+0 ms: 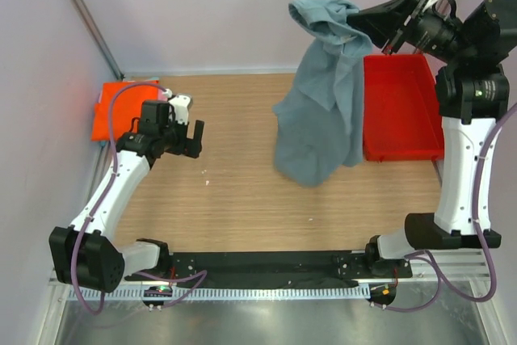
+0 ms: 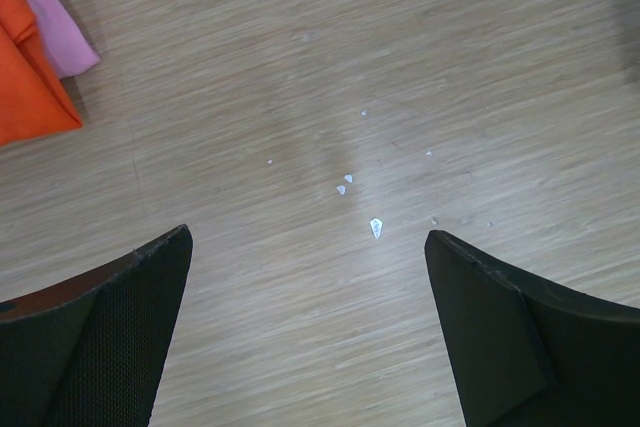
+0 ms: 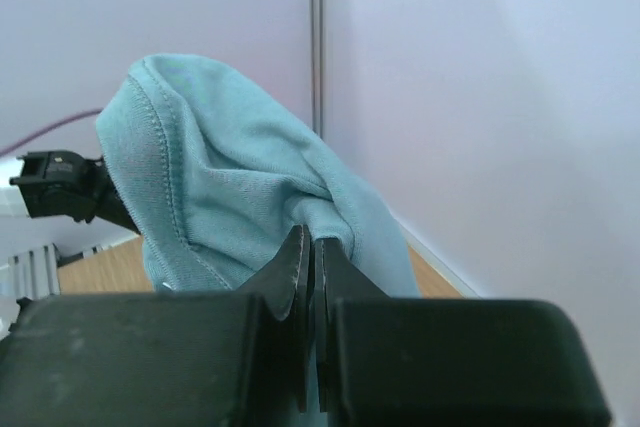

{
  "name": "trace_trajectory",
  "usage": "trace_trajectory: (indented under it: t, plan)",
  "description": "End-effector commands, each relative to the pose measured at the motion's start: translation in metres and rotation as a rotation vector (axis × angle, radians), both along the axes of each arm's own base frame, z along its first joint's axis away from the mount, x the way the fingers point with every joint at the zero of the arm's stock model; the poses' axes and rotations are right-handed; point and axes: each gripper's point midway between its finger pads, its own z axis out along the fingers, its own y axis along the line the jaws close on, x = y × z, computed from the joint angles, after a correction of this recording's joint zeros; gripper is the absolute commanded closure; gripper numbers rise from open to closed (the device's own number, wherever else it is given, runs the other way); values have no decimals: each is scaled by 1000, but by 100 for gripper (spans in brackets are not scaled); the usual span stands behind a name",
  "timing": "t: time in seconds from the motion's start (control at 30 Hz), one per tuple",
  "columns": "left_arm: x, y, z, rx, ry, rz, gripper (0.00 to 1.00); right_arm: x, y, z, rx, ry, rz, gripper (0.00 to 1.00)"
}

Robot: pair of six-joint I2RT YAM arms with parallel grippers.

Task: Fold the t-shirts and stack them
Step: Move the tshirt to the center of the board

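At far left, one orange t-shirt [image 1: 121, 111] is partly hidden by the left arm [image 1: 105, 191], with one pink t-shirt [image 2: 55, 17] cut off beside it. The left jaws are spread, empty, over the bench [image 1: 242, 199]. One bunched grey-blue t-shirt [image 1: 323, 103] is hung from the clenched right jaws, overlapping one red bin [image 1: 400, 107].

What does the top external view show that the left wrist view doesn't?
Only top external: the grey-blue t-shirt hanging from the shut right gripper, near the red bin. Both: the pink shirt, its edge lying against the orange shirt, the wooden table and the open left gripper, holding nothing.
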Motion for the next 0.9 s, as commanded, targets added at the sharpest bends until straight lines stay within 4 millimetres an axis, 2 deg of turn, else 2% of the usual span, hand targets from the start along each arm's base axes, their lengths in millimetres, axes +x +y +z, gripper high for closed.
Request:
trace_trajectory:
  t: [0.0,0.03,0.1,0.23,0.27,0.3,0.33,0.37,0.43,0.47,0.53,0.57,0.67,0.7,0.8,0.83,0.87]
  plan:
    - [8,2,13,-19,-69,28,0,-10,3,47,104,-84,123,99]
    - [9,3,12,-17,-69,30,0,-8,2,52,132,-75,137,99]
    - [10,6,15,-2,-78,46,0,-1,2,49,142,-62,138,98]
    - [12,11,18,9,-101,67,0,33,-1,11,157,22,108,99]
    - [12,11,18,8,-102,67,0,49,-2,-23,163,114,96,99]
    - [12,12,18,9,-101,69,0,57,-3,-42,159,155,89,99]
    - [12,11,19,7,-102,66,0,63,-4,-62,150,187,81,99]
    - [11,12,19,7,-102,67,0,71,-4,-98,133,249,73,99]
    - [10,9,20,-3,-102,56,1,78,-5,-143,112,351,63,98]
    - [10,8,19,-7,-99,50,0,79,-3,-180,100,429,75,98]
    - [11,5,17,-32,-88,62,0,79,-1,-218,100,518,76,98]
    - [13,5,17,-31,-95,66,0,77,6,-250,91,593,74,99]
    - [22,14,16,5,-92,113,0,71,25,-311,-18,704,78,99]
    - [23,20,16,27,-93,136,0,68,37,-335,-81,734,83,98]
    - [28,41,31,65,-155,220,1,63,59,-355,-160,754,104,98]
    - [27,48,42,69,-196,254,0,66,62,-371,-207,789,74,98]
    - [29,62,50,96,-230,311,1,77,66,-363,-230,762,30,99]
